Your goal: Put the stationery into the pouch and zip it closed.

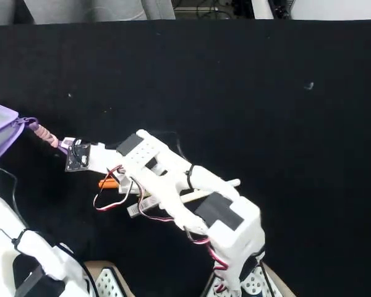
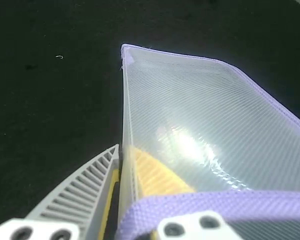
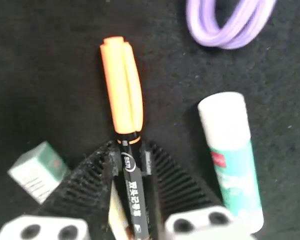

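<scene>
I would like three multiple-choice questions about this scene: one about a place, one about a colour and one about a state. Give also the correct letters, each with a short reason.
1. Where is the glue stick?
A. In a person's hand
B. Lying on the black table beside the marker
C. Standing in a cup

2. What colour is the marker's cap?
A. Green
B. Blue
C. Orange

3. In what state are the fingers of the right gripper?
A. Closed on the marker's black body
B. Wide open with nothing between them
C. Closed on a pair of scissors

Answers:
1 B: the right wrist view shows it flat on the table next to the marker.
2 C: the cap is bright orange.
3 A: the ridged fingers sit against the dark body from both sides.
</scene>
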Controlling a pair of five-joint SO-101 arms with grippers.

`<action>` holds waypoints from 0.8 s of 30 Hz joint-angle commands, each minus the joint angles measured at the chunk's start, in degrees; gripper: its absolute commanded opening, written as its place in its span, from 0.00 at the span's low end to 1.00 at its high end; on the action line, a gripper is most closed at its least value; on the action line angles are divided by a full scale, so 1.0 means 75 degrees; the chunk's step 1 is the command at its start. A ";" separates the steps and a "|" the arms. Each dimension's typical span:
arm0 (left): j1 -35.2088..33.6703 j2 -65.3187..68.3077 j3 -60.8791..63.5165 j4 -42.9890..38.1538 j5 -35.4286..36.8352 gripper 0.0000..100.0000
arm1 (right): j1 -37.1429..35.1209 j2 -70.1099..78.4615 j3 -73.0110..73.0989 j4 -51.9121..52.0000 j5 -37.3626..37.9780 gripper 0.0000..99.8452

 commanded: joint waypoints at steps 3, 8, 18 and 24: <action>0.0358 0.0000 -0.0170 0.0117 0.0082 0.03 | 0.0996 -0.1553 -0.0193 0.0070 -0.0586 0.01; 0.1073 0.0000 -0.0674 0.0867 0.0082 0.03 | 0.1711 -0.2549 -0.0182 0.0023 -0.0668 0.01; 0.3347 0.0047 -0.3663 0.4196 0.0094 0.03 | 0.2813 -0.4519 -0.0170 -0.0797 -0.1664 0.01; 0.4624 0.0094 -0.5351 0.5790 0.0680 0.03 | 0.3481 -0.5327 -0.0170 -0.1360 -0.2520 0.01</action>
